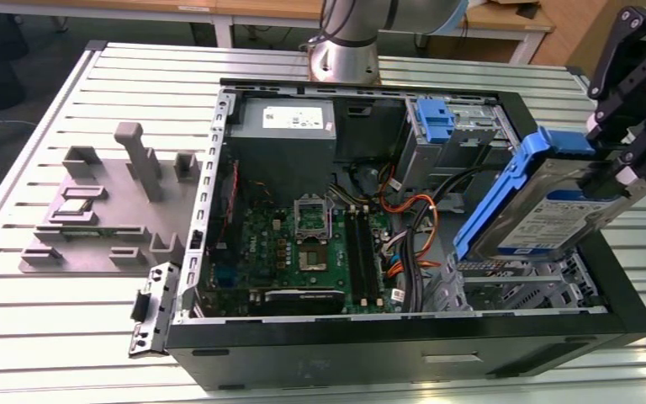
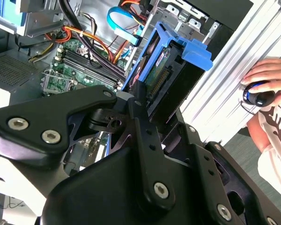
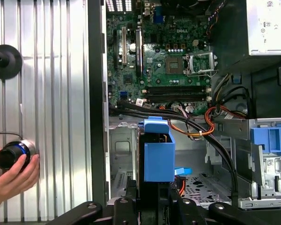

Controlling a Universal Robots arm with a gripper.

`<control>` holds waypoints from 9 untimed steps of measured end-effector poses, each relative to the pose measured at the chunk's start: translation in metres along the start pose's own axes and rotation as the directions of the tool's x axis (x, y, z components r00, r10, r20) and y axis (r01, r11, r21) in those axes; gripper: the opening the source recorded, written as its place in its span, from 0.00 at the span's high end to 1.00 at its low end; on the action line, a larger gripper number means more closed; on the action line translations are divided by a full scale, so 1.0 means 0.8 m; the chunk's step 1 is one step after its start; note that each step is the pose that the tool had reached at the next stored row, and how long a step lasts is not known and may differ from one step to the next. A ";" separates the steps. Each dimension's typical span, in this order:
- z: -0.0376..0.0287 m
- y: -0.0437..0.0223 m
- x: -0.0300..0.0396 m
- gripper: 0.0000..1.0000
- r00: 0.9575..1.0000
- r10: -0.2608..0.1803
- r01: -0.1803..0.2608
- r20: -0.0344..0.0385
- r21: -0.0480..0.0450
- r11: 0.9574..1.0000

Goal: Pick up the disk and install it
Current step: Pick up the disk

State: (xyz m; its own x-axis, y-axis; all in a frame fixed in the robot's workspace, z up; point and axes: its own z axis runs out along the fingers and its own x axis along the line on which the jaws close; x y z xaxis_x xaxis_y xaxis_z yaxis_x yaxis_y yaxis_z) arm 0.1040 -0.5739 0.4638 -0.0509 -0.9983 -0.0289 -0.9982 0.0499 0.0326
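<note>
Got the disk (image 1: 548,210) up in the air, tilted on edge with its blue frame along some of the edges. Pinched at the upper end by the gripper (image 1: 624,172), with jaws clenched right on the disk. Hanging just above the open computer case (image 1: 413,341), over the corner with the metal drive cage (image 1: 514,282), and can't tell if it touches there.

Further in, there's the green motherboard (image 1: 300,244) on the case floor, with orange cables (image 1: 396,206) between it and the cage. Then a grey power supply box (image 1: 283,122) in the far corner and a spare blue bracket (image 1: 436,122) along the far edge.

All sitting on a slatted metal table (image 1: 54,337), with a grey holder block (image 1: 110,210) near the table's edge at the exterior view's left. Also a person's hand (image 3: 11,176) on the table beside the case in the first wrist view, wrapped round a small black knob (image 3: 11,154).
</note>
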 end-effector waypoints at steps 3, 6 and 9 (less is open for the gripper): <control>0.0024 -0.0031 -0.0001 0.65 1.000 0.000 0.000 0.000 0.000 1.000; 0.0071 -0.0051 0.0000 0.65 1.000 0.000 0.000 0.000 0.000 1.000; 0.0098 -0.0068 0.0000 0.65 1.000 0.000 0.000 0.000 0.000 1.000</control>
State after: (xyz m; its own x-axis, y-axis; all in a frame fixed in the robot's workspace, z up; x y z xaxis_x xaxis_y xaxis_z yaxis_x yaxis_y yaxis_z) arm 0.1092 -0.5740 0.4558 -0.0509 -0.9983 -0.0290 -0.9982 0.0499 0.0325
